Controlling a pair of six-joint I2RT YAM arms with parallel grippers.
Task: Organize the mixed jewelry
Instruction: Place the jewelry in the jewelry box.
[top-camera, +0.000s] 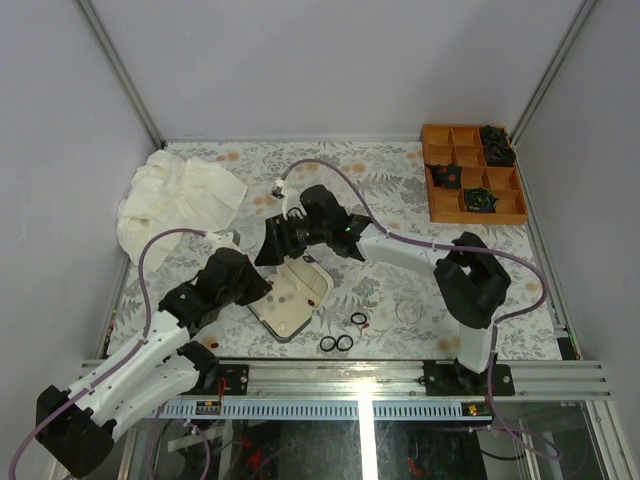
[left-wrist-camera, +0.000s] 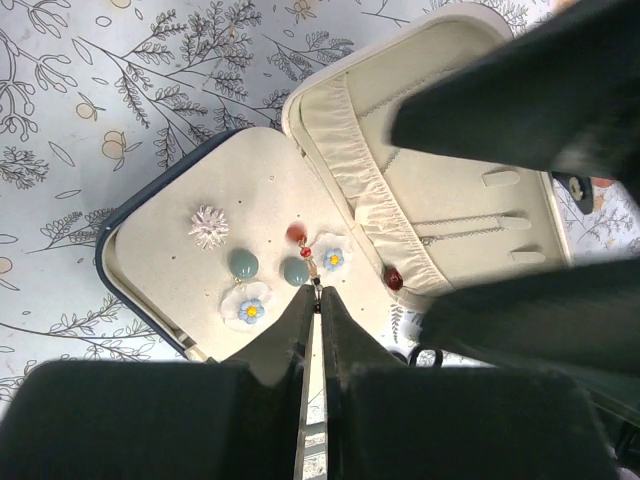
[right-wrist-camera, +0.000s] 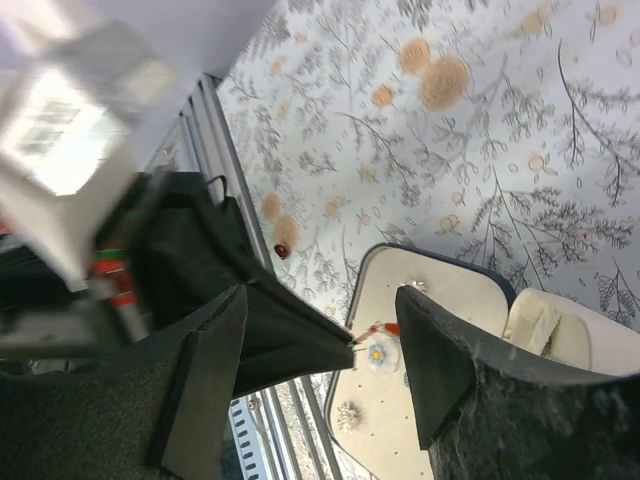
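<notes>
Hovering over the open jewelry case (top-camera: 285, 312), the right gripper (left-wrist-camera: 412, 215) holds its jaws spread wide above the cream lid (left-wrist-camera: 440, 190). The left gripper (left-wrist-camera: 315, 300) reaches in from the near left with fingers pressed together, its tip just beside a blue-centred flower earring (left-wrist-camera: 332, 258); whether it pinches the earring's wire cannot be told. Two black rings (top-camera: 336, 343) lie on the floral tablecloth (top-camera: 390, 200) just right of the case's near corner, close to the near rail. A third black ring (top-camera: 358, 319) and a clear hoop (top-camera: 408, 312) sit farther right. The right arm stretches over the tablecloth between the case and the orange divided tray (top-camera: 480, 217) at the far right. A crumpled white cloth (top-camera: 175, 195) fills the far left.
</notes>
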